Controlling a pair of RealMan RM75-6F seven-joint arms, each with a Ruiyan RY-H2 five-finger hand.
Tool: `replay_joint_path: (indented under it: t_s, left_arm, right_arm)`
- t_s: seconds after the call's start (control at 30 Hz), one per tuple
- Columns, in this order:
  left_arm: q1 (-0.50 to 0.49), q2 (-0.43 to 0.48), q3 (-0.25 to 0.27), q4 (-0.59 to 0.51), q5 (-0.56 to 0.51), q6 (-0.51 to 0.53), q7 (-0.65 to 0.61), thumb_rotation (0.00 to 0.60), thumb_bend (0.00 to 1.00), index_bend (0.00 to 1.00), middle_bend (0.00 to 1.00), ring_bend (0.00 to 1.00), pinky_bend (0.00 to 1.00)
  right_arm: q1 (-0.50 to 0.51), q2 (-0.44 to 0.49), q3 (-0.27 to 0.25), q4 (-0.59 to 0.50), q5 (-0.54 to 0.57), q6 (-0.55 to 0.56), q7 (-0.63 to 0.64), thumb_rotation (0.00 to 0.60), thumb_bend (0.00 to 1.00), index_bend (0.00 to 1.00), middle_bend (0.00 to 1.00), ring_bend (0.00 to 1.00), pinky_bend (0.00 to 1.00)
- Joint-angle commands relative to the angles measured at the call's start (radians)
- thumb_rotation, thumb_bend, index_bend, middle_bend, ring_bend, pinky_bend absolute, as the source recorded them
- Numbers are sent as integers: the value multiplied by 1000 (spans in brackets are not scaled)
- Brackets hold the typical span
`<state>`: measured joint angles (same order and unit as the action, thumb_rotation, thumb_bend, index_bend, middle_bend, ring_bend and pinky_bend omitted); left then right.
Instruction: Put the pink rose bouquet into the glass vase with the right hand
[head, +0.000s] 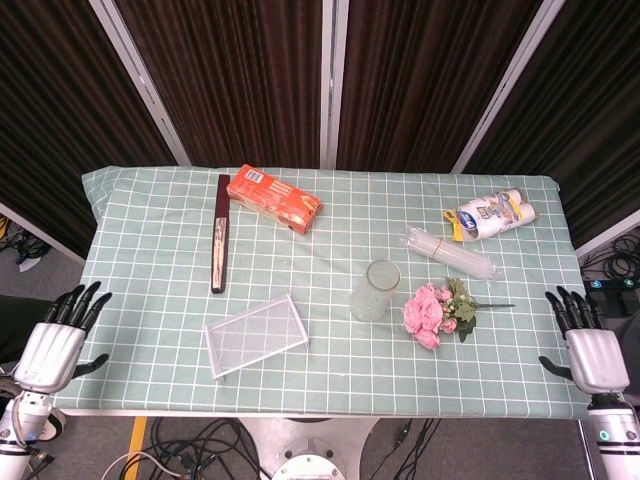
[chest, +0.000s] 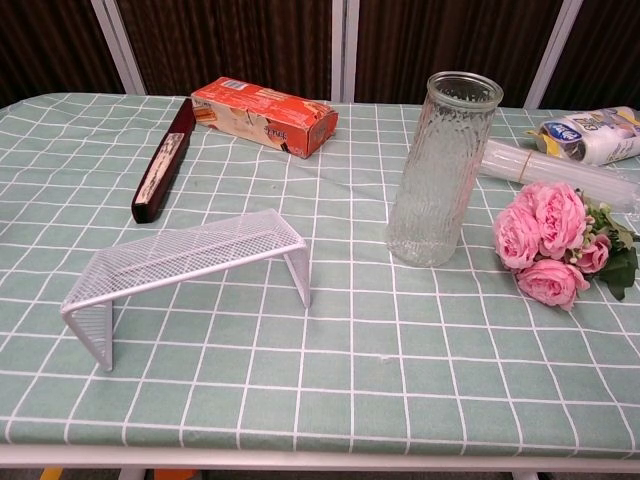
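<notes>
The right hand's (head: 593, 352) fingers (head: 570, 304) are spread apart and hold nothing, so the step is the reach: better to close on the bouquet's (head: 438, 312) stem, which points toward that hand, than to crush the blooms, then lift it upright over the vase (head: 376, 290) mouth. The bouquet lies flat on the table (head: 330, 250) just right of the upright vase, apart from it. The right hand hovers palm-down off the table's right front corner; the left hand (head: 55, 343) is likewise open and empty at the left front corner

Left hand (head: 55, 345) silver-backed with black fingers, right hand (head: 590, 350) alike, grey cylindrical wrists
</notes>
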<state>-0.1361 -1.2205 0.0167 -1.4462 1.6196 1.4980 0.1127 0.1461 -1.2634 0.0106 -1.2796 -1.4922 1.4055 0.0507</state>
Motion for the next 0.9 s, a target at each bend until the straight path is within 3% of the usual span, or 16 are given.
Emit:
replay_joint_path:
  t_s: [0.03,0.2,0.37,0.63,0.9]
  left_arm:
    - [4,-4,-2,12,-9,0,4,600,0,106,0,12,139]
    - [7,-7,-5,22,-40,-22,-4,600,0,106,0,0,119]
    - [16,3,-10,25,-56,-15,-16,600,0,106,0,0,119]
    - [17,22,-11,14,-59,-21,-24,600,0,106,0,0,119]
    - [18,19,-10,20,-61,-24,-30,600,0,106,0,0,119]
  right_arm:
    - [96,51,-2,-120,-23,-146,-61,600,0,0,0,0,0]
    - [206,25,46,-162,33,-313,-100,600,0,0,0,0,0]
    - [283,-63,90,-164,123,-408,-235,600,0,0,0,0,0]
    - [353,-115,107,-165,256,-529,-339,600,0,0,0,0,0]
    - [400,-165,106,-111,308,-579,-364,600,0,0,11,0,0]
